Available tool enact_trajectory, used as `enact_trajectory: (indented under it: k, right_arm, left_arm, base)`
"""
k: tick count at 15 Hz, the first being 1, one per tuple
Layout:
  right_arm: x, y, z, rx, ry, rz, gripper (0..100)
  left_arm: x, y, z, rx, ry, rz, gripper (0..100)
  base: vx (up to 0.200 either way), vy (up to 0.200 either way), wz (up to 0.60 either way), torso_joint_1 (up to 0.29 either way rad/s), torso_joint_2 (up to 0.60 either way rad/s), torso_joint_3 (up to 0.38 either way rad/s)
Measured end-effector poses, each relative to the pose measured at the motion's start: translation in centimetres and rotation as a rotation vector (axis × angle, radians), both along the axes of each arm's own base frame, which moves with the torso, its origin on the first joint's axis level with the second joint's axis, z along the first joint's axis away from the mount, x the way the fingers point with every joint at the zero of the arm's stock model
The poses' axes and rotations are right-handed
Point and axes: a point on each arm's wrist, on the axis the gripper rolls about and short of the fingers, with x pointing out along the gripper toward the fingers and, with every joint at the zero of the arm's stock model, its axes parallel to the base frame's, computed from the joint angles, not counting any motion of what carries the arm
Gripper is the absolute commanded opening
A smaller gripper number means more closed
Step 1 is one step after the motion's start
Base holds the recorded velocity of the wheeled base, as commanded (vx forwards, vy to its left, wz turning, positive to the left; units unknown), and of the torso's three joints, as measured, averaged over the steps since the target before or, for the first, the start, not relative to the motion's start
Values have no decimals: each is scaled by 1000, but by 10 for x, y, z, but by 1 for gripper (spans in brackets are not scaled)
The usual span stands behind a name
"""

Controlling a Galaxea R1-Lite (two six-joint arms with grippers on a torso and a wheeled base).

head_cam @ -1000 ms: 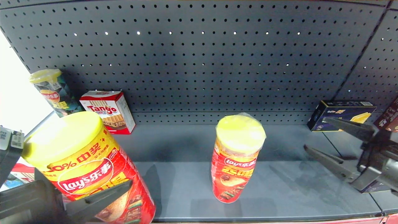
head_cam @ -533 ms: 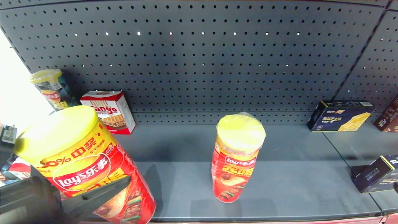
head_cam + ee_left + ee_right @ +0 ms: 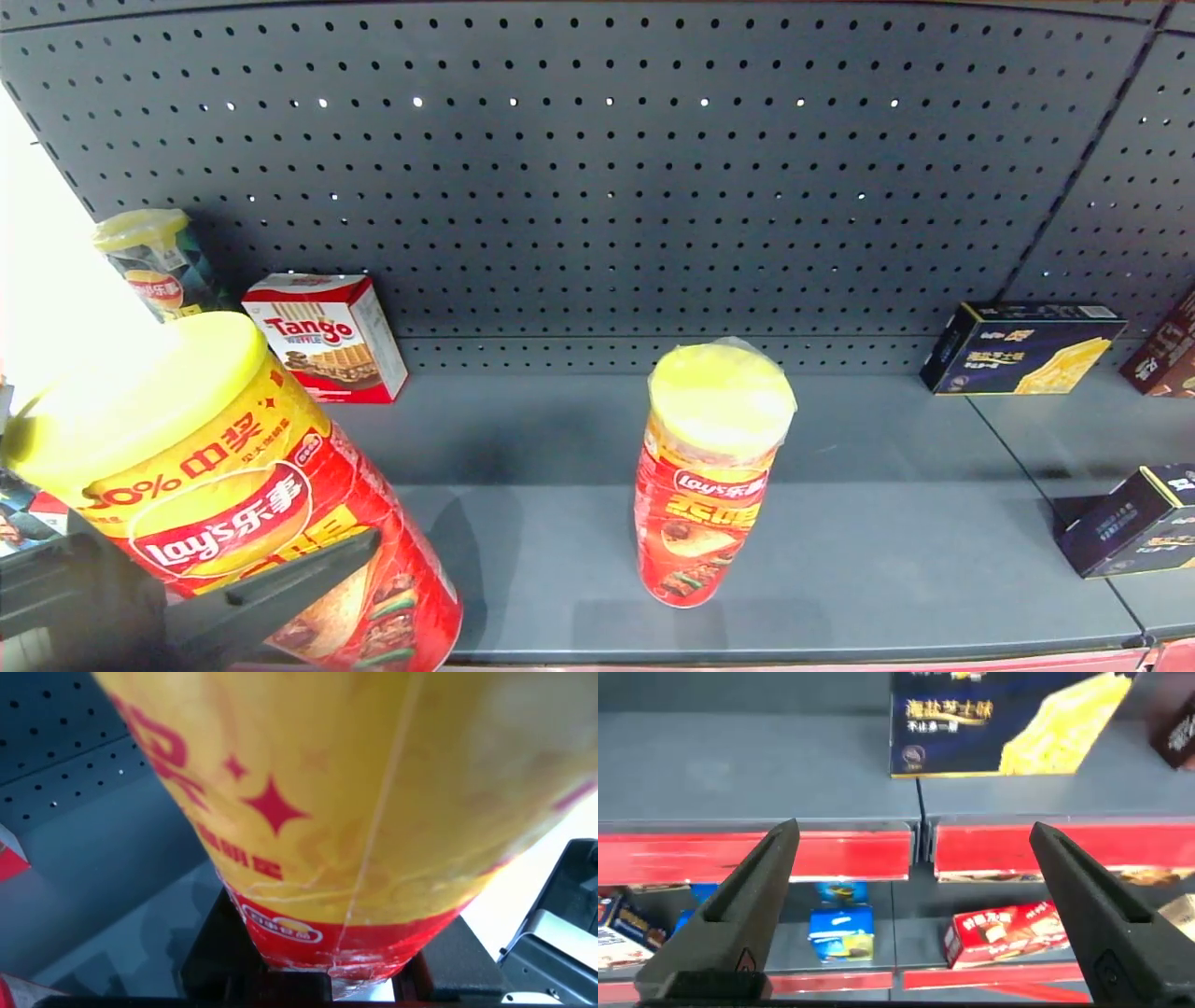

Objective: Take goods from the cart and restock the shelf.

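Note:
A large red chips can (image 3: 224, 504) with a yellow lid is tilted at the shelf's front left, and my left gripper (image 3: 280, 569) is shut on its body. In the left wrist view the can (image 3: 355, 812) sits close up between the dark jaws of the left gripper (image 3: 332, 971). A second, slimmer red chips can (image 3: 714, 471) stands upright mid-shelf on the grey shelf (image 3: 887, 560). My right gripper (image 3: 915, 905) is open with nothing in it, below and in front of the shelf's red front strip (image 3: 831, 854).
At the back left stand a dark chips can (image 3: 154, 261) and a red-white wafer box (image 3: 327, 336). Dark blue boxes (image 3: 1022, 347) (image 3: 1125, 523) sit at the right; one such box (image 3: 1008, 719) is near the shelf edge. A lower shelf holds blue packs (image 3: 840, 933) and a red box (image 3: 1008, 938).
My right gripper has drawn back out of the head view at the right. The held can has shifted slightly left and up with my left gripper.

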Motion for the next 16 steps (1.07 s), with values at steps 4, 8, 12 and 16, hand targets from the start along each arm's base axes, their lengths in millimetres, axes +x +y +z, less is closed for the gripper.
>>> enact_trajectory:
  k: [4, 8, 12, 16]
  right_arm:
    - [-2, -2, -3, -11, -9, -88, 100]
    - [-2, 3, -10, 43, 52, 119, 100]
    - [-2, 3, -9, 30, 48, 125, 100]
    - [-2, 3, -9, 30, 48, 125, 100]
  left_arm:
    - [-2, 1, 0, -1, -5, 2, 0]
    - [-3, 2, 1, -3, -12, 5, 0]
    - [-3, 1, 9, -16, -29, -5, 0]
    - [5, -5, 26, 8, 10, -17, 0]
  base:
    - [0, 0, 0, 0, 0, 0]
    - [0, 0, 0, 0, 0, 0]
    - [0, 0, 0, 0, 0, 0]
    - [0, 0, 0, 0, 0, 0]
